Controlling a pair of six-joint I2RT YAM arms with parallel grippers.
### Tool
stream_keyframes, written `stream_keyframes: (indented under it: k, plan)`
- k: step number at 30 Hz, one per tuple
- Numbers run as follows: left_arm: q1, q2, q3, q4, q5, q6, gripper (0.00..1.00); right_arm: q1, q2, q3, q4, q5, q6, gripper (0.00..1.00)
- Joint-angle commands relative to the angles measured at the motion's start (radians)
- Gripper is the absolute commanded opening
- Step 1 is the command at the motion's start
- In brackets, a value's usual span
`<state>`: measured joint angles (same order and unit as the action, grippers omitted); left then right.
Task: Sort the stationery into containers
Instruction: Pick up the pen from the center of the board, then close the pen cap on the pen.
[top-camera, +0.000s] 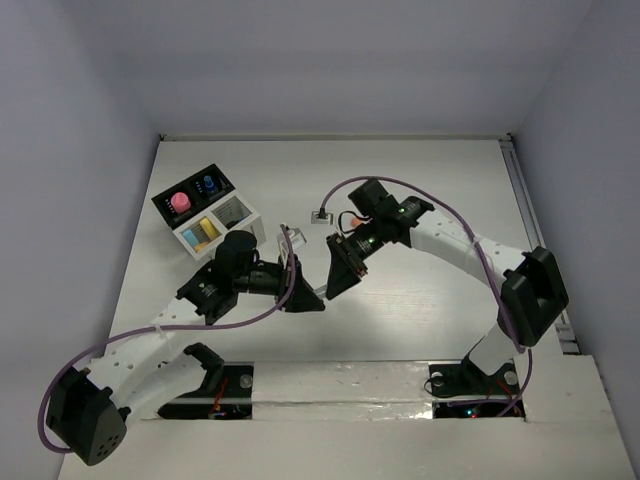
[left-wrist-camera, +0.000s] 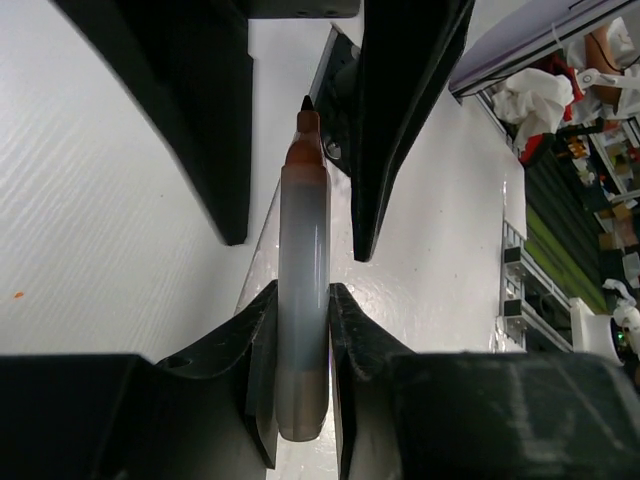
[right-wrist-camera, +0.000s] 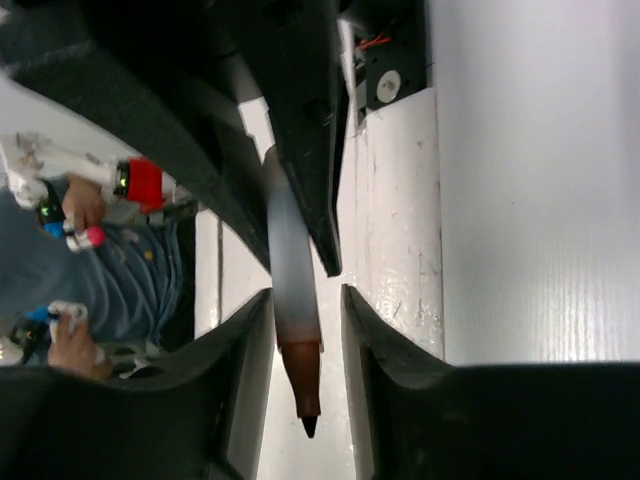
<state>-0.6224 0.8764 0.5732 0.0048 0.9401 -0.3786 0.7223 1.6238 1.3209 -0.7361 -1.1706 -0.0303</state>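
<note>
Left wrist: left pincer (left-wrist-camera: 302, 312) grips marker (left-wrist-camera: 303, 225).

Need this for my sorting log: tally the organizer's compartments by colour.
Black compartments: 2
White compartments: 2
Total: 4

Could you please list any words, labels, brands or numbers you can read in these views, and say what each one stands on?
No legible text appears in any view.
Marker: its grey barrel and brown tip show no print.
Organizer: no lettering visible on its black or white compartments.
Background clutter in the wrist views: too blurred to read.
</note>
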Motion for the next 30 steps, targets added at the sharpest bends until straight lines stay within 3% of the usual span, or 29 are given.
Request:
stream_keyframes:
  k: [1,3,7,10,13,15,16,20,23,25,29,30]
  plan:
    - [-0.016,-0.004,0.051,-0.002,-0.041,0.035,0.0,0.005,-0.038,0.049,0.07,0.081,-0.01,0.58]
    - [-0.016,-0.005,0.044,0.011,-0.096,0.017,0.0,0.005,-0.073,0.037,0.098,0.151,0.003,0.71]
    - [-0.016,-0.019,0.005,0.122,-0.181,-0.069,0.0,-0.027,-0.155,-0.014,0.234,0.256,0.07,0.87]
    - [-0.016,-0.03,-0.036,0.22,-0.26,-0.161,0.0,-0.063,-0.238,-0.075,0.344,0.371,0.112,0.95]
    - [-0.007,-0.045,-0.078,0.296,-0.342,-0.247,0.0,-0.119,-0.295,-0.123,0.443,0.494,0.161,0.96]
    - [0.006,-0.053,-0.09,0.313,-0.392,-0.272,0.0,-0.152,-0.326,-0.146,0.495,0.558,0.22,0.85]
    - [0.018,-0.057,-0.09,0.311,-0.412,-0.279,0.0,-0.174,-0.328,-0.155,0.521,0.647,0.236,0.65]
    - [0.044,-0.077,-0.084,0.313,-0.516,-0.301,0.0,-0.202,-0.271,-0.155,0.547,0.865,0.293,0.08]
    - [0.055,-0.085,-0.091,0.365,-0.555,-0.341,0.0,-0.202,-0.15,-0.099,0.505,0.928,0.268,0.02]
    - [0.055,-0.08,-0.105,0.4,-0.592,-0.364,0.0,-0.202,-0.044,-0.016,0.445,0.966,0.236,0.07]
    - [0.055,-0.047,-0.13,0.494,-0.61,-0.402,0.0,-0.202,0.105,0.112,0.348,1.048,0.199,0.6]
    - [0.055,-0.04,-0.133,0.5,-0.615,-0.402,0.0,-0.202,0.134,0.136,0.322,1.06,0.191,0.64]
